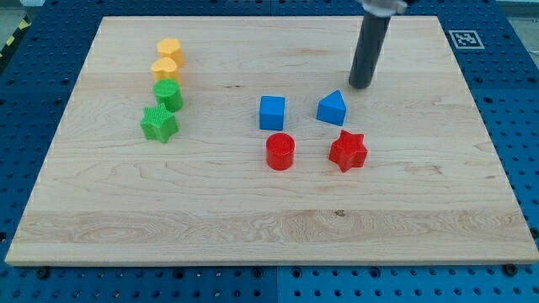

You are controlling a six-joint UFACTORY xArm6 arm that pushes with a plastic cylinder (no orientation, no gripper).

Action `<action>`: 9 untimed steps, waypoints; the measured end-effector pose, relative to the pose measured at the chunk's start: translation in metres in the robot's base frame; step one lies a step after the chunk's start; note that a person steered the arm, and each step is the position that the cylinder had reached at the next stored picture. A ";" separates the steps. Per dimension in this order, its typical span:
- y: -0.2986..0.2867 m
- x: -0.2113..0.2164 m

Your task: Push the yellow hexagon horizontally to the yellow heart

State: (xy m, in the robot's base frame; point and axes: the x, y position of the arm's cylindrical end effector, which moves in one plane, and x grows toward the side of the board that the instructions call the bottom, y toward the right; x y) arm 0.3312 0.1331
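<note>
My tip (360,86) rests on the wooden board (253,227) touching nothing, just at one o'clock from the blue pentagon-like block (332,108); the rod's upper end is cut off by the view's top; it is a bare rod with nothing to open or close and nothing held. The yellow hexagon (170,50) sits far off at the tip's nine o'clock, touching the yellow heart (166,69) at its six o'clock; their outlines merge and are hard to separate. Below them a green cylinder (168,94) and a green star (158,124); at centre a blue cube (272,112), a red cylinder (280,151), a red star (348,151).
</note>
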 end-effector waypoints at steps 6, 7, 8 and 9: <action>-0.318 -0.049; -0.325 -0.044; -0.369 -0.040; -0.399 -0.029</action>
State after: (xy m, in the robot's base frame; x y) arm 0.3025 -0.2664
